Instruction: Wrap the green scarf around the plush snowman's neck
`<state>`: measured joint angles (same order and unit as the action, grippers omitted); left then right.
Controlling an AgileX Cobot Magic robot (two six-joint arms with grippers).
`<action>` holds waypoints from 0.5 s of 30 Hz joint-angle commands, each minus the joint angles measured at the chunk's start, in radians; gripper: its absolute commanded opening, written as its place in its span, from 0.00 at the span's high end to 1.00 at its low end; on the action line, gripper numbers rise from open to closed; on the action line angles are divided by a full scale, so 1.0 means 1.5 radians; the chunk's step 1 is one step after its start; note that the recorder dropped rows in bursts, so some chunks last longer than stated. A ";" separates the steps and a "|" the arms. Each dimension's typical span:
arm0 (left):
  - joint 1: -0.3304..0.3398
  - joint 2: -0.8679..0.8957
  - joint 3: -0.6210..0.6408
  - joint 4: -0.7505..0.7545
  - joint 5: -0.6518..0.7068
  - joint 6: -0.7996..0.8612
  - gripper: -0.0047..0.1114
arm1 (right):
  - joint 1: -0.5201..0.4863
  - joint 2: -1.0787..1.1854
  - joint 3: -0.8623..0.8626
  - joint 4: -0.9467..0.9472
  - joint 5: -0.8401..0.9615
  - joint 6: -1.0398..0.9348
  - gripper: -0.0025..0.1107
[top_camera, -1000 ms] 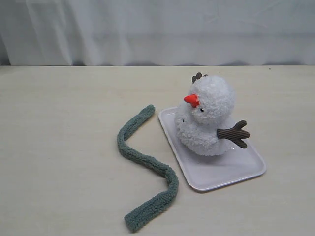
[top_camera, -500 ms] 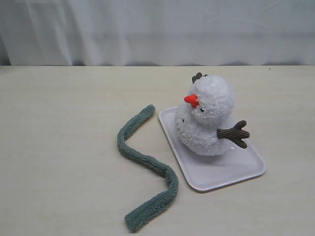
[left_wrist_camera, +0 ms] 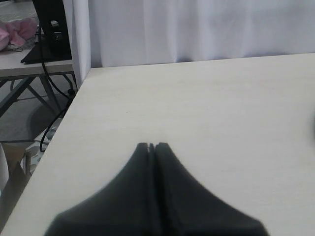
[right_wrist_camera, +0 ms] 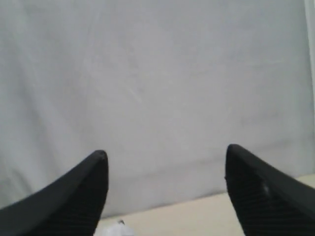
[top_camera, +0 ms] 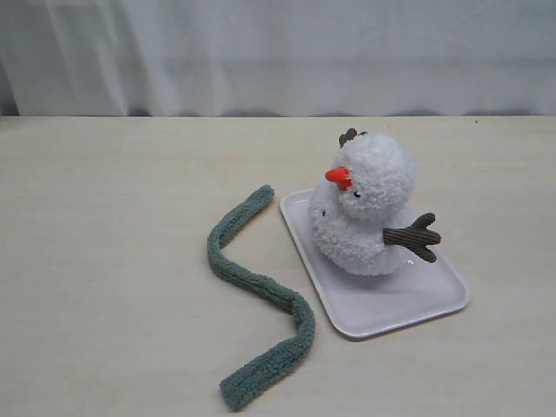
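The plush snowman [top_camera: 365,208] stands on a white tray [top_camera: 408,300], leaning with its orange nose turned left; its neck crease [top_camera: 347,208] is bare. To the left of the tray, the green scarf [top_camera: 252,287] lies in an S-curve on the table. Neither gripper appears in the exterior view. In the left wrist view my left gripper [left_wrist_camera: 152,146] is shut and empty, above bare tabletop. My right gripper [right_wrist_camera: 165,155] is open and points toward the white curtain; a bit of white fluff [right_wrist_camera: 118,228] peeks in low between its fingers.
A white curtain [top_camera: 278,52] hangs along the table's far edge. The left wrist view takes in the table's corner [left_wrist_camera: 86,73], with stands and cables [left_wrist_camera: 47,49] on the floor beyond it.
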<state>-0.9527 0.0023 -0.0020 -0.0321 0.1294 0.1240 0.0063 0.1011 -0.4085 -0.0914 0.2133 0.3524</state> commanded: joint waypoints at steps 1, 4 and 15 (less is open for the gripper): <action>-0.001 -0.002 0.001 -0.009 -0.021 0.000 0.96 | -0.002 0.092 -0.111 -0.007 0.181 -0.073 0.33; -0.001 -0.002 0.001 -0.009 -0.021 0.000 0.96 | -0.002 0.183 -0.208 0.075 0.306 -0.177 0.33; -0.001 -0.002 0.001 -0.009 -0.021 0.000 0.96 | -0.002 0.466 -0.274 0.577 0.529 -0.694 0.42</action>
<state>-0.9527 0.0023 -0.0020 -0.0321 0.1294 0.1240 0.0063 0.7547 -0.8341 0.7063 0.9750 -0.5823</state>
